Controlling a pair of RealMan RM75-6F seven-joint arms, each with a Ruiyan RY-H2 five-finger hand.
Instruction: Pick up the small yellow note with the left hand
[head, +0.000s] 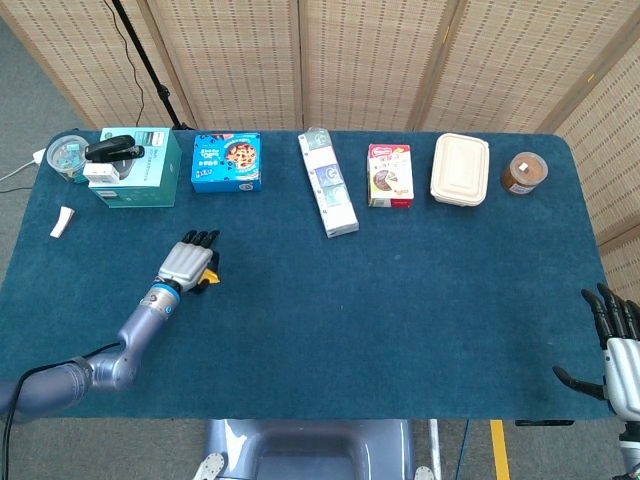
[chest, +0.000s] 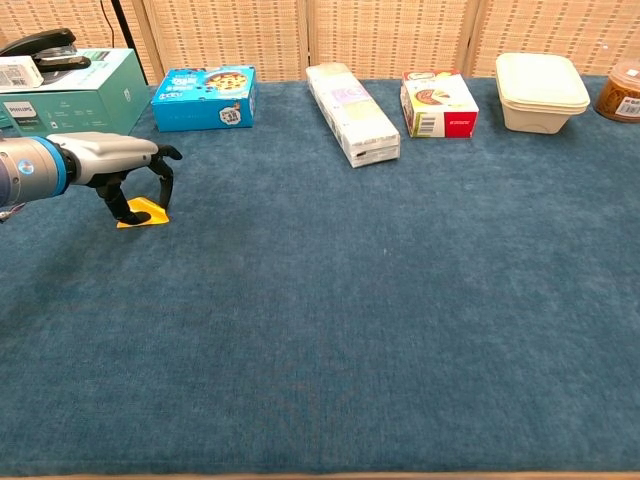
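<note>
Near the table's (chest: 400, 330) left edge, the left hand (chest: 118, 164) is arching over the note (chest: 145, 213), thumb and fingertips still apart. The right hand (head: 618, 345) is hanging spread off the right corner.

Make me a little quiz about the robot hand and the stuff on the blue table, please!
1. True or false: the yellow note lies under the fingers of the left robot hand.
2. Which thing stands nearest that hand? A) brown jar B) teal box C) cream container
3. Fill in: the right robot hand is at the table's ___ corner, holding nothing.

Key:
1. True. The fingers curl down around the note, which looks tilted with one edge on the cloth.
2. B.
3. Near right, in the head view; its fingers are spread.
</note>
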